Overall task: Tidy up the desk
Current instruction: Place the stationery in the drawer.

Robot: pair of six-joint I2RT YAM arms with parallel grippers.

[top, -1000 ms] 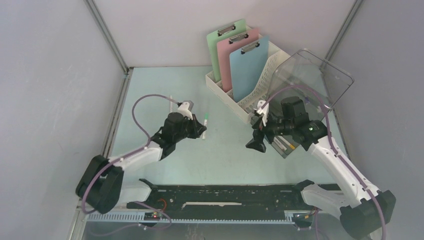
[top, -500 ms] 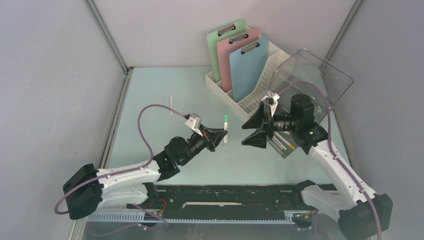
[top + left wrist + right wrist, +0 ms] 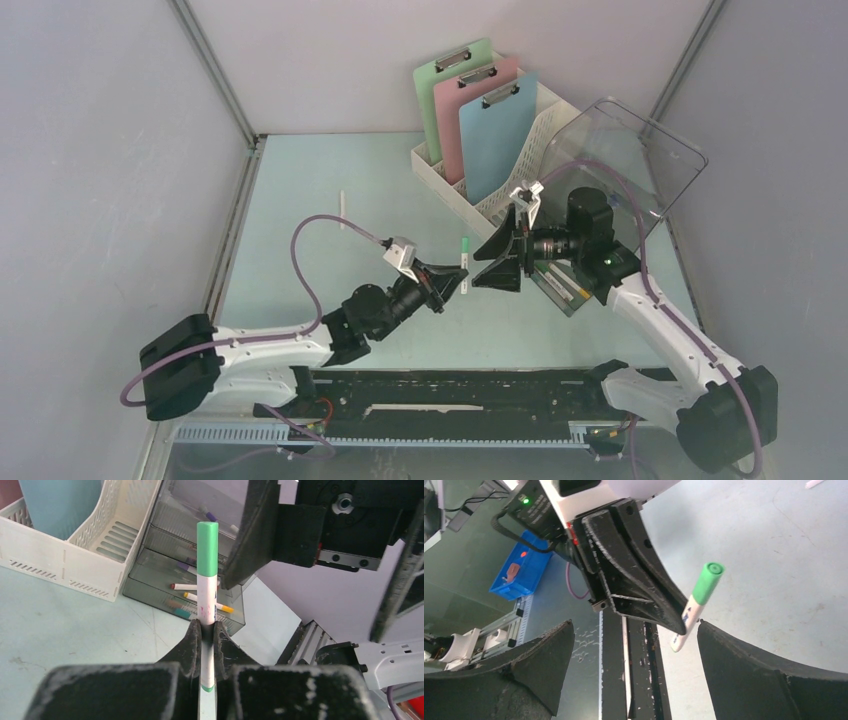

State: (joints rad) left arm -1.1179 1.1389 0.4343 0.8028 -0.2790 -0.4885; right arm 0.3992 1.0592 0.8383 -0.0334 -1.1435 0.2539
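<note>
Left hand (image 3: 205, 628) and blurred-print marker (image 3: 207, 575) nearer right hand (image 3: 480, 271)

Marker (image 3: 207, 580) sits in left pincer (image 3: 207, 630), right pincer (image 3: 478, 272) just beside it.

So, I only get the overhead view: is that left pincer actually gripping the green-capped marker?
Observer: Yes. Its wrist camera shows the left pincer shut on the marker, at the white barrel, green cap sticking out.
Operator: And the smoky box?
Observer: Loose markers lie inside the tinted organizer, one orange-tipped, one teal.
Operator: The other pincer?
Observer: Its own camera shows the right pincer wide open, the marker facing the gap, not clamped.
</note>
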